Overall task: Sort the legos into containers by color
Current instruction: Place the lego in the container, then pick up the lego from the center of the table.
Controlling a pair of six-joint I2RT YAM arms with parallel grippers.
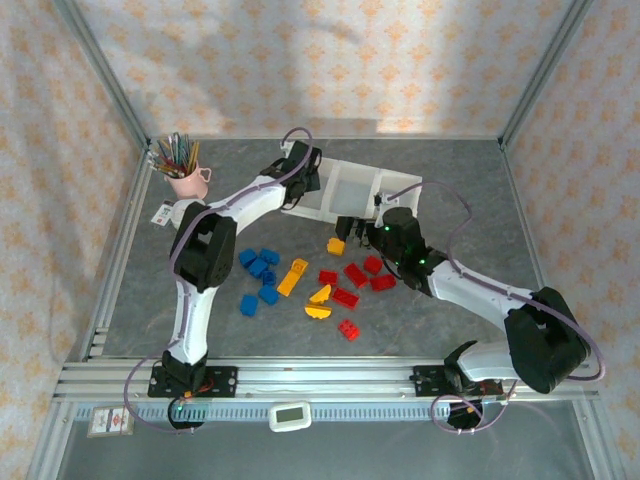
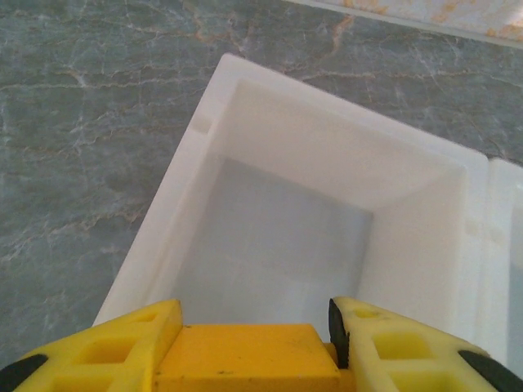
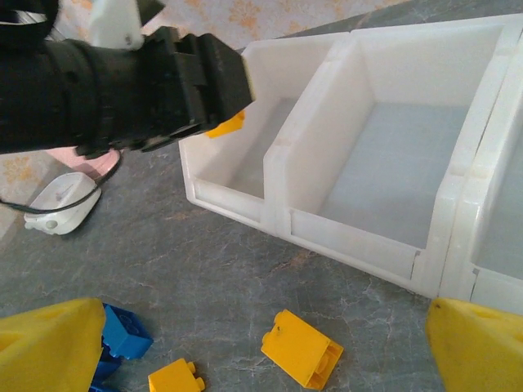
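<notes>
Left end effector (image 2: 253,331) grips a yellow lego (image 2: 245,359) above the leftmost container (image 2: 204,131); right end effector (image 1: 355,228) hangs wide open over the worktop (image 1: 450,200).

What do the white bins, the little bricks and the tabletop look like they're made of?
Containers: likely thin moulded plastic, translucent milky white, satin; the grey table shows through the floor.
Legos: hard plastic, smooth and slightly glossy, with crisp moulded edges and studs.
Tabletop: matte grey with marble-like veins; stone, laminate or a printed mat, I cannot tell.
</notes>
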